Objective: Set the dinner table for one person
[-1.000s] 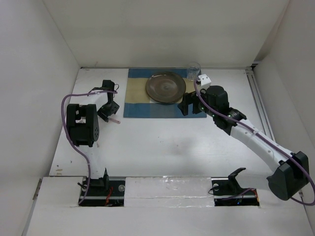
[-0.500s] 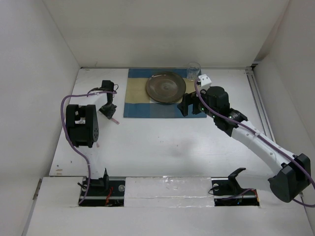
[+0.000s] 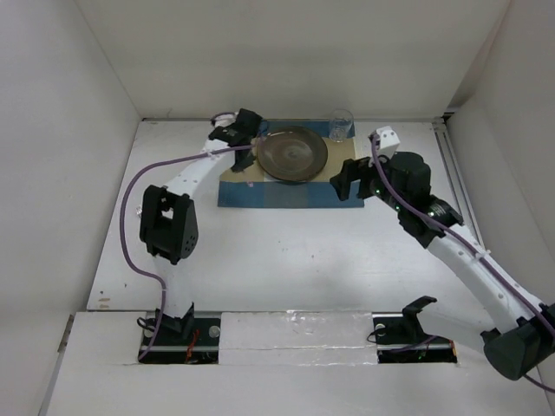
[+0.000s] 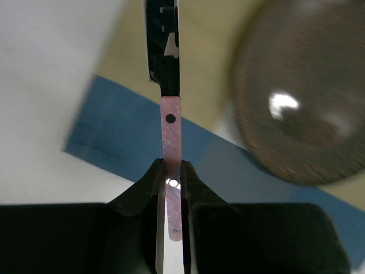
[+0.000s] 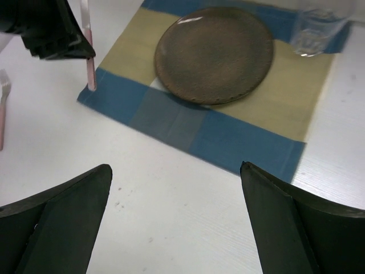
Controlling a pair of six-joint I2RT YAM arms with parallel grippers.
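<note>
The left gripper [image 4: 171, 165] hangs over the left edge of a blue-and-tan placemat [image 5: 171, 120], its fingers [image 4: 149, 185] pinched tight on the pink handle of a knife [image 4: 171, 120]. The wrist view shows the handle clamped between the two black tips, its rivets visible, and the dark blade reaching out past them toward the placemat's tan centre. Seen from the right wrist, the handle's lower end points down at the placemat's near left corner; whether it touches the cloth cannot be told.

The placemat lies on the white tabletop [image 3: 286, 251], the dinner table of the task, which fills the floor of the white-walled enclosure; the cloth sits toward its far edge. A round brown plate [image 5: 214, 54] rests on the placemat's middle, and a clear drinking glass [image 5: 311, 34] stands at its far right corner.

The right gripper [image 5: 174, 171] hovers by the placemat's near right corner, its fingers [image 5: 63, 217] spread fully apart and holding nothing.

A fork [image 5: 3, 97] with a pink handle lies on the bare tabletop well to the left of the placemat, only partly in the right wrist's view.
</note>
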